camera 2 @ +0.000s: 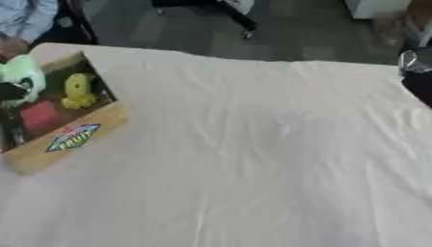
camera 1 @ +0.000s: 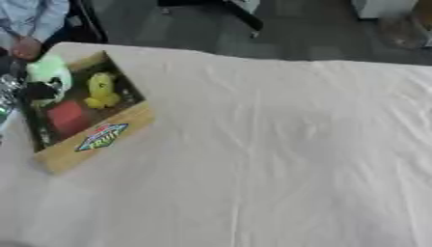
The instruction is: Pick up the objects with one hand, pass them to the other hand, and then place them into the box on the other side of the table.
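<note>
Near edge and middle of tabletop (camera 1: 278,159): white cloth, wrinkled, bare.

Left edge: cardboard box (camera 1: 97,140), open top, printed label on near wall. Contents, near to far: red block-like object (camera 1: 67,117), likely rigid, graspable across flat sides; yellow object (camera 1: 101,90), rounded, probably light, best pinched at narrow middle; pale green object (camera 1: 49,70), apparently soft, at far end.

Left hand: dark shape (camera 1: 38,90) over box's left side, finger state indeterminable.

Right hand: partly visible at right edge of right eye view.
</note>
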Controlling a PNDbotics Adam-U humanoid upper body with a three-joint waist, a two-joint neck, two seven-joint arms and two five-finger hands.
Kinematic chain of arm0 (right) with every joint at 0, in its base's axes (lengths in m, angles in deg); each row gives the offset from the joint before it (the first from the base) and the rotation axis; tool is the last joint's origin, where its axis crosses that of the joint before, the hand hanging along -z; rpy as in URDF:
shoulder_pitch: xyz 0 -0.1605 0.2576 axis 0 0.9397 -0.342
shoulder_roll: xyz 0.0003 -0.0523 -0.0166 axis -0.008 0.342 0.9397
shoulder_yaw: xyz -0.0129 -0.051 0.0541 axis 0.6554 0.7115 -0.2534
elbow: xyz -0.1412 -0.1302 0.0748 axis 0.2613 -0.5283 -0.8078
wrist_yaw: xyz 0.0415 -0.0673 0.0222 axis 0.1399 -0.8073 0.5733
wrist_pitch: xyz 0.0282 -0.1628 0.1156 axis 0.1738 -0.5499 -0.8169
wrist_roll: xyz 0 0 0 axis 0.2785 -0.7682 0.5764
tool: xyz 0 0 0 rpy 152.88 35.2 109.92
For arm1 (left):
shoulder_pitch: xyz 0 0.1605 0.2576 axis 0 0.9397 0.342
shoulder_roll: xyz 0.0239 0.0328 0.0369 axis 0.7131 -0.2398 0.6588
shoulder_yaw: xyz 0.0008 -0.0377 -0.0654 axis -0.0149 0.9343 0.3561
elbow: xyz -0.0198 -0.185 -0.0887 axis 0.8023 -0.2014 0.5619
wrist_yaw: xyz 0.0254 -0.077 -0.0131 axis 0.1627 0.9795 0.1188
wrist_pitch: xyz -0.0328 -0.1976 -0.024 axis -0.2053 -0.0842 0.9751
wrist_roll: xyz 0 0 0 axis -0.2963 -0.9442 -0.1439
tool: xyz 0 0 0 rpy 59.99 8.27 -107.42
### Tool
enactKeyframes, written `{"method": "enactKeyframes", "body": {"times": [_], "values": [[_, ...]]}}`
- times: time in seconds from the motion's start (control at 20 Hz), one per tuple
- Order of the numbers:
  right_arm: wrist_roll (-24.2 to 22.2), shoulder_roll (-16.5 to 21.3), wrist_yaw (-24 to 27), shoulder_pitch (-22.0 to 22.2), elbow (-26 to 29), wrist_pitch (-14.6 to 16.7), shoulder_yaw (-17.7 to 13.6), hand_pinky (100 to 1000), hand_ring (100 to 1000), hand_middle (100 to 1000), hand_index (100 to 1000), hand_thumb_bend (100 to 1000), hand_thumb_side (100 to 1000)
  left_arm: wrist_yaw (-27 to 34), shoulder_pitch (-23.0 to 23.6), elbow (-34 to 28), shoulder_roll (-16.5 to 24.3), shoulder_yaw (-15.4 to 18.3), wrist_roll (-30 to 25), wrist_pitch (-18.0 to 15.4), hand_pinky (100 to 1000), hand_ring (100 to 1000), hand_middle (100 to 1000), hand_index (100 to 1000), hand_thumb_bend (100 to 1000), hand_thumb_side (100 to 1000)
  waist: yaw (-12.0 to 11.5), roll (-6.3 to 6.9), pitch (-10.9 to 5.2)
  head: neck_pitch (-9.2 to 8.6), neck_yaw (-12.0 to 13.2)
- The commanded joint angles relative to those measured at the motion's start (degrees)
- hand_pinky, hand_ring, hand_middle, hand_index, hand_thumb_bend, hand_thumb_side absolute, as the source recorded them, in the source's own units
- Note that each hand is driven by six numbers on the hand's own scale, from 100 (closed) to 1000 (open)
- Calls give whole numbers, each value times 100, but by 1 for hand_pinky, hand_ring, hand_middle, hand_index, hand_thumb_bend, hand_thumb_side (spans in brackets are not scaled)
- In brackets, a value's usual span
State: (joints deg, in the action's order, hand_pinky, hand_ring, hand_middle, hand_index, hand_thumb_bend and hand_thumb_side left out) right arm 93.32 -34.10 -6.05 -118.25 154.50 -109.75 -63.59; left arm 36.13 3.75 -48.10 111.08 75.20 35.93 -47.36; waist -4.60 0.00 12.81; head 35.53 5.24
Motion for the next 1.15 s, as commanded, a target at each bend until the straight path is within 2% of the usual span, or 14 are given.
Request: {"method": "enactKeyframes", "body": {"times": [0.05,0.2,0.3,0.35,0.4,0.45,0.5,0.55,0.7,0.8,0.85,0.9,1.0,1.15], "values": [[36,90,26,-60,93,-11,-50,682,596,617,738,352,380,-274,-128,-28,180,26,-90,18,741,822,783,882,955,974,-8,30,-102,-66,-105],[44,90,27,-60,101,-7,-49,682,596,617,737,354,380,-368,-125,-101,189,71,-117,39,730,818,776,876,944,947,-22,38,-108,-50,-176],[50,92,30,-53,115,-5,-54,682,596,617,737,352,380,-351,-109,-241,199,143,-50,84,700,806,761,860,798,875,-30,31,-114,-20,-279],[56,96,32,-49,129,-2,-60,682,596,617,737,351,381,-295,-87,-361,206,202,32,118,677,794,745,843,643,827,-33,26,-116,-13,-321],[67,102,33,-46,149,1,-72,681,596,617,737,335,404,-179,-59,-532,207,290,163,155,639,770,707,819,373,971,-39,22,-118,-6,-357],[80,107,35,-42,170,5,-85,681,596,617,737,350,381,14,-4,-738,210,384,335,191,639,770,707,819,398,830,-44,19,-117,0,-381],[98,110,38,-37,189,8,-104,681,596,617,737,349,382,267,60,-1005,202,504,554,188,587,741,667,816,146,898,-53,15,-118,13,-411],[123,113,43,-33,205,10,-126,680,596,618,737,347,384,591,165,-1340,188,636,843,129,544,727,650,822,120,877,-62,12,-116,19,-436],[225,79,99,1,203,11,-192,677,597,618,736,342,392,1886,635,-2368,75,1008,1862,-358,502,720,663,838,160,876,-82,-2,-115,24,-515],[304,19,159,51,187,28,-235,676,597,619,737,312,424,2783,957,-2840,-46,1106,2426,-867,530,753,706,857,268,913,-89,-9,-136,25,-555],[359,-20,203,90,174,44,-263,675,597,619,738,268,467,3156,1122,-3030,-146,1136,2582,-1210,536,755,709,859,286,918,-96,-13,-154,30,-576],[424,-59,255,132,155,59,-290,675,600,622,741,218,540,3484,1266,-3150,-261,1178,2704,-1531,524,752,707,862,407,981,-105,-22,-174,37,-597],[541,-146,356,217,113,90,-332,678,606,628,747,188,600,4000,1504,-3258,-502,1279,2935,-2037,510,743,698,856,450,1000,-119,-41,-231,74,-630],[663,-335,505,356,51,185,-403,681,613,637,757,198,599,4427,1815,-3307,-798,1352,3197,-2531,507,743,701,854,430,1000,-130,-61,-341,172,-665]]}}
